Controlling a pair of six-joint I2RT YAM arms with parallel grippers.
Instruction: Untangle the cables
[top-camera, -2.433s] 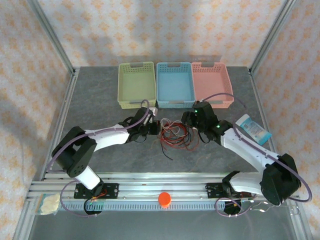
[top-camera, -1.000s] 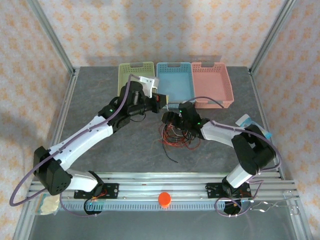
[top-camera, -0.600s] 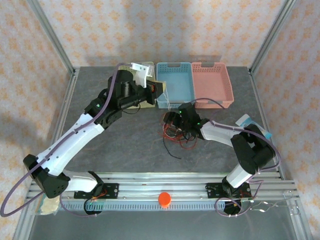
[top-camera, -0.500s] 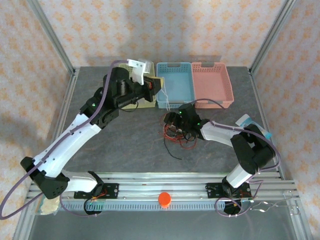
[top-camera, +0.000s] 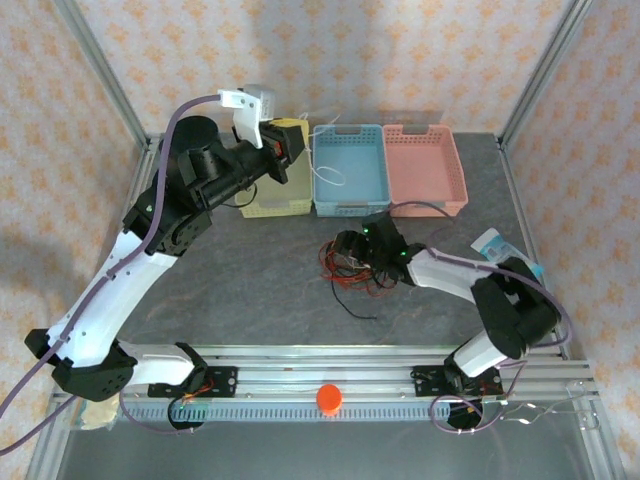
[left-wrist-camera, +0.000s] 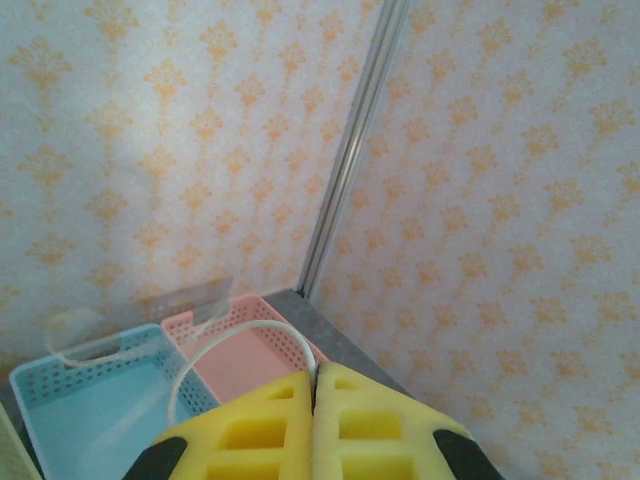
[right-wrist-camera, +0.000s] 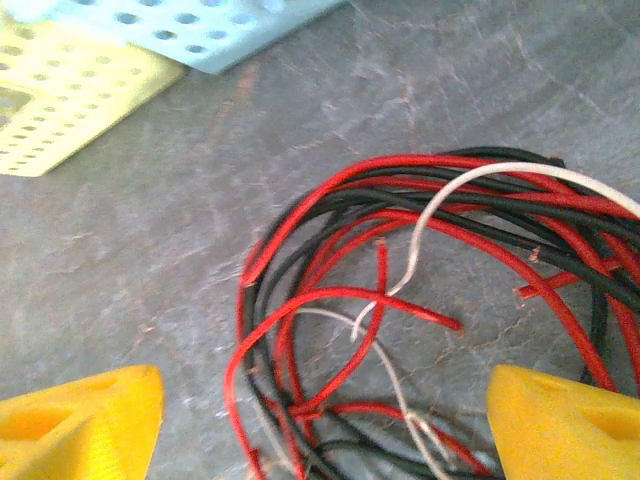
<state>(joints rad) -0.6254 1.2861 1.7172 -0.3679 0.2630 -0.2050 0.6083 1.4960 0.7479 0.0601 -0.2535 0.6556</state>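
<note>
Yellow left tool (left-wrist-camera: 314, 400) pinches whitish cable (left-wrist-camera: 250, 325); right tool (right-wrist-camera: 325, 405) spread wide above red-black cables (right-wrist-camera: 440, 215).

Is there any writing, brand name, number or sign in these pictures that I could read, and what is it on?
No text can be read anywhere.
Blue and white packet at the table's right edge: it may carry print, but it is too small and blurred to read.
Yellow basket, blue basket, pink basket: plain, no lettering.
Cables, red, black and whitish: no printing visible.
</note>
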